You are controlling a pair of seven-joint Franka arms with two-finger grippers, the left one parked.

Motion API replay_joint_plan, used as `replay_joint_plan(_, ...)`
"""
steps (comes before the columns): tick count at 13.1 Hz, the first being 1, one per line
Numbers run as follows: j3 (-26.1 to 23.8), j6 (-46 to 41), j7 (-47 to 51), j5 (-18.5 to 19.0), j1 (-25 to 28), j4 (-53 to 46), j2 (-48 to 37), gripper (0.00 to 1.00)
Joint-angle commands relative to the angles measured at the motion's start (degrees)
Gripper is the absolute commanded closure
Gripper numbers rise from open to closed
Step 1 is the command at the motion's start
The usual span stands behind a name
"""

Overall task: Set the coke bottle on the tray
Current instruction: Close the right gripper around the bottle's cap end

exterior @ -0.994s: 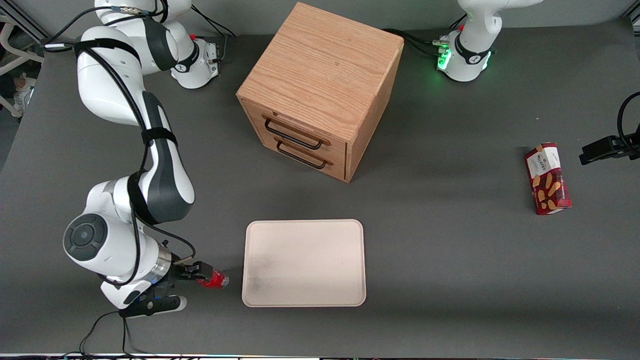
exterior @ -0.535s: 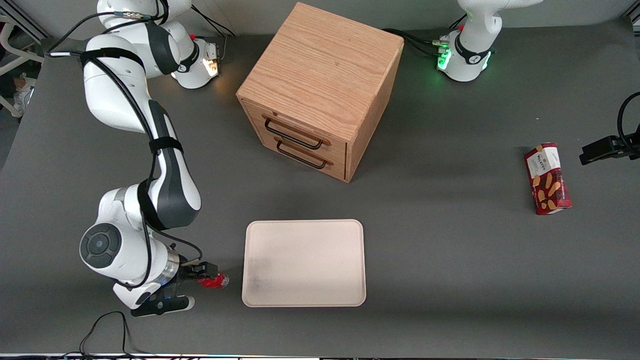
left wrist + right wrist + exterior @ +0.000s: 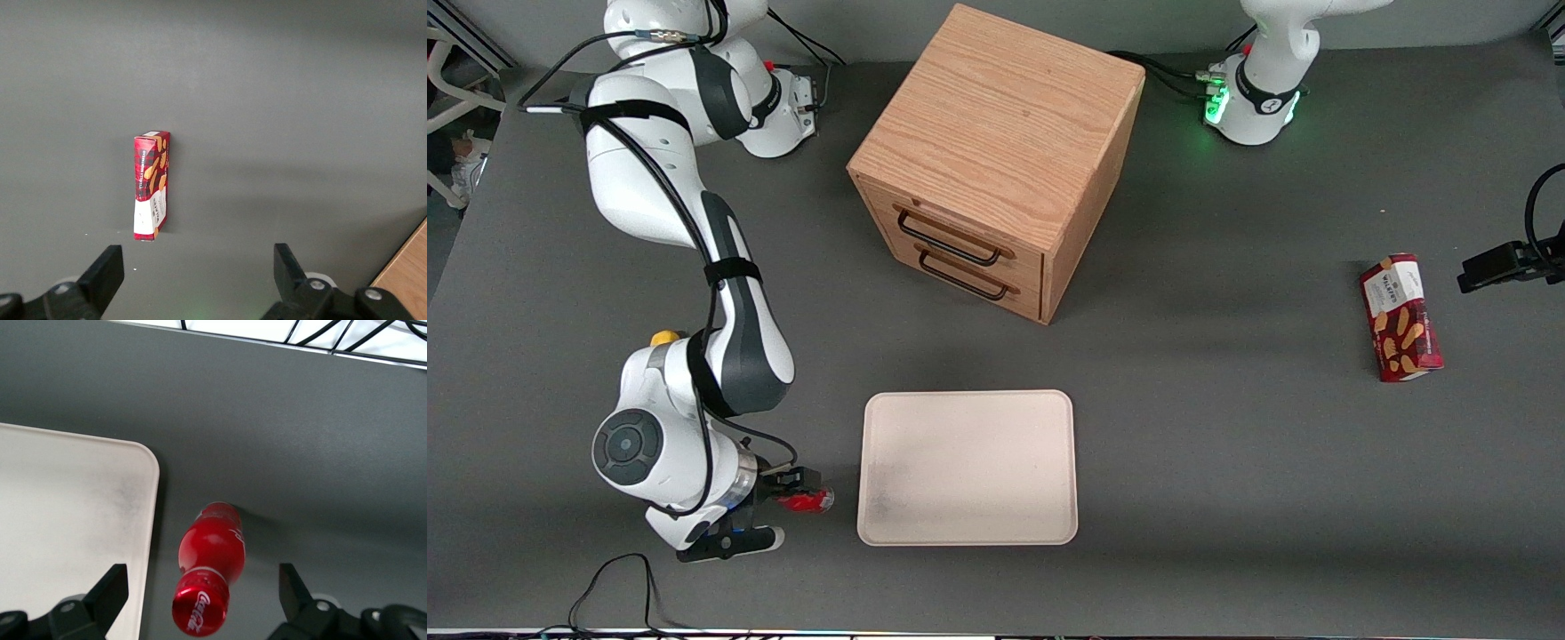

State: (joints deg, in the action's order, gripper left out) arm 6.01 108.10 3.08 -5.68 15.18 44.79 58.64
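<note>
Nearest you, the claw (image 3: pixel 800 491) hung over the coke bottle (image 3: pixel 807 501), its fingers (image 3: pixel 107 593) spread wide to either side of the red cap and touching nothing. The bottle stood on the tabletop (image 3: pixel 1227 462) just beside the cream tray (image 3: pixel 967 524), off its rim. You would likely find it light, rigid and smooth-sided, so grip the labelled body (image 3: pixel 213 550) below the cap. Farther off stood the wooden drawer cabinet (image 3: pixel 996 160); the red snack box (image 3: pixel 1400 317) lay toward the parked arm's end.

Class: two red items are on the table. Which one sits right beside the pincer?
The coke bottle, by the tray; the open pincer straddles it. The red snack box lies toward the parked arm's end.
</note>
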Motion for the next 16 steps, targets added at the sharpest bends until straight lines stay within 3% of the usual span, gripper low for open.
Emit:
replay_joint_plan(1, 0.1, 0.8, -1.4, -0.3, -0.1, 0.7, -0.5, 0.29)
replay_joint_plan(3, 0.1, 0.5, -1.4, 0.0, 0.0, 0.7, -0.5, 0.60)
replay_joint_plan(6, 0.1, 0.2, -1.5, 0.0, 0.0, 0.7, -0.6, 0.81)
replay_joint_plan(10, 0.2, -1.8, -2.7, 0.1, -0.1, 0.6, -2.2, 0.84)
replay_joint_plan(16, 0.3, -11.4, -3.5, 0.1, -0.3, 0.6, -12.3, 0.84)
